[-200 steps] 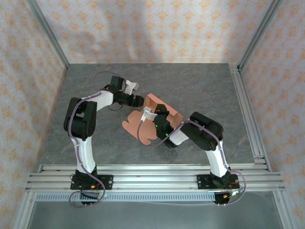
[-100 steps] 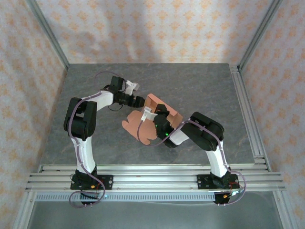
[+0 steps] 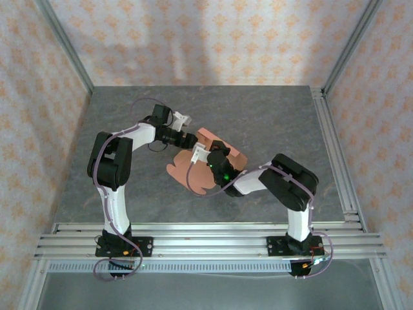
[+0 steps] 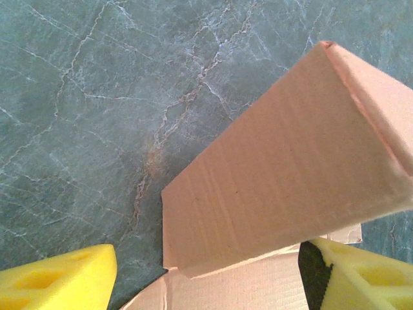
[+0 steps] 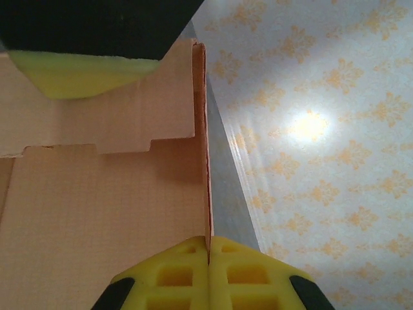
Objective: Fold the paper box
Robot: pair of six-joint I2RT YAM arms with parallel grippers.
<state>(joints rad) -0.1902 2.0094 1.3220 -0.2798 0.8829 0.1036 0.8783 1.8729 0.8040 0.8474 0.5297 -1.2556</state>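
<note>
The paper box (image 3: 208, 135) is salmon-orange cardboard, partly folded, lying mid-table with rounded flaps (image 3: 182, 173) flat toward the near left. My left gripper (image 3: 193, 139) is at its left end. In the left wrist view, a raised box wall (image 4: 284, 174) stands between the wide-open yellow fingers (image 4: 58, 284) without touching them, with the left gripper (image 4: 206, 284) open. My right gripper (image 5: 208, 253) is shut on the thin upright edge of a side wall (image 5: 208, 161), and the box floor (image 5: 97, 213) lies to its left. From above, the right gripper (image 3: 215, 150) sits over the box's middle.
The grey marbled tabletop (image 3: 271, 116) surrounds the box, with free room at the back and on both sides. An aluminium rail (image 3: 335, 161) runs along the right edge. Patterned walls (image 3: 213, 39) close in the workspace.
The right arm's elbow has swung right and its forearm has stretched out, with the grip kept on the wall. The left gripper has edged right along the box and its jaws have opened a little.
</note>
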